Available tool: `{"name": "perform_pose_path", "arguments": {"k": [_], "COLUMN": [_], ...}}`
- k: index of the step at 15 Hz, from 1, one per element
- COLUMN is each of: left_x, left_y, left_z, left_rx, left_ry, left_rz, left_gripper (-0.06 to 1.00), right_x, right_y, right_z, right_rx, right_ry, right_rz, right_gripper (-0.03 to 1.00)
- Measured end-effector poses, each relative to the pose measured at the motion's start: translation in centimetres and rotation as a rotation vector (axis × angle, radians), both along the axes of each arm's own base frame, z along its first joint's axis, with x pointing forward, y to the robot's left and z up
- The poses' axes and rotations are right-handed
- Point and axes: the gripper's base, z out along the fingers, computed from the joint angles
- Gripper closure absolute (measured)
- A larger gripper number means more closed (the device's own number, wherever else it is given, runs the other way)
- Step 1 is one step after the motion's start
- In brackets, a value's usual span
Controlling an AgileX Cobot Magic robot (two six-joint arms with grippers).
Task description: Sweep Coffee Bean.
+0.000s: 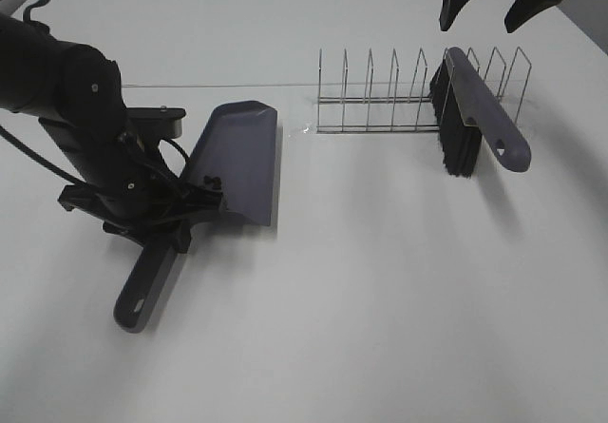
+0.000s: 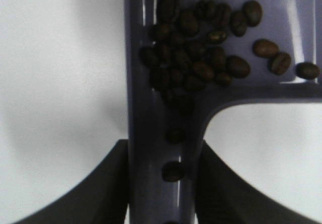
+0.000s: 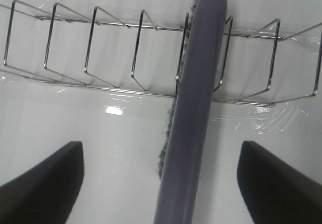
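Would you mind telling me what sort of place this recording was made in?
Probably a lab test bench: a bare white table holding only staged props, namely a dustpan of coffee beans and a brush parked in a wire rack.

A bare white table (image 1: 399, 299) is filling the whole view — nothing homely showing, only a wire rack (image 1: 418, 95) taped down, suggesting a lab bench.

Small dark brown oval coffee beans (image 2: 201, 58) piled inside grey-purple plastic dustpan (image 2: 151, 128); a few, apparently three, strung along its handle channel.
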Motion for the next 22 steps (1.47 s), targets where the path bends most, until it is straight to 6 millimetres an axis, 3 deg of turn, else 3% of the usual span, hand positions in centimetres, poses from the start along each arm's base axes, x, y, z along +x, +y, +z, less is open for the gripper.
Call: {"name": "perform_pose_path", "arguments": {"k": [5, 7, 8, 11, 13, 15, 19, 22], "left_x": [-0.3, -0.3, -0.4, -1.1, -1.4, -2.4, -7.9, -12.3], "left_y": [0.0, 0.0, 0.0, 0.3, 0.7, 1.4, 4.6, 7.1], "left_z": [-1.2, -1.2, -1.2, -0.3, 3.2, 8.5, 18.1, 21.7], "left_rx": [0.013, 0.003, 0.006, 0.038, 0.040, 0.015, 0.064, 0.099], "left_ry": [0.054, 0.063, 0.080, 0.130, 0.049, -0.069, -0.188, -0.243], "left_rz": [0.030, 0.056, 0.059, 0.041, 0.010, -0.006, -0.034, -0.028], "left_gripper": [0.58, 0.44, 0.27, 0.23, 0.23, 0.23, 0.23, 0.23], "right_x": [0.0, -0.1, -0.4, -1.8, -3.6, -6.1, -13.9, -19.8], "right_y": [0.0, 0.0, 0.0, 0.0, -0.2, -0.6, -1.7, -2.5], "right_z": [0.0, 0.3, 1.3, 4.7, 6.1, 6.5, 5.5, 3.5], "right_rx": [0.001, 0.002, 0.009, 0.038, 0.046, 0.038, -0.001, -0.023], "right_ry": [0.000, -0.005, -0.025, -0.087, -0.086, -0.043, 0.090, 0.190], "right_rz": [0.000, 0.000, 0.001, 0.004, 0.006, 0.008, 0.055, 0.084], "right_gripper": [0.18, 0.18, 0.18, 0.18, 0.18, 0.18, 0.18, 0.18]}}
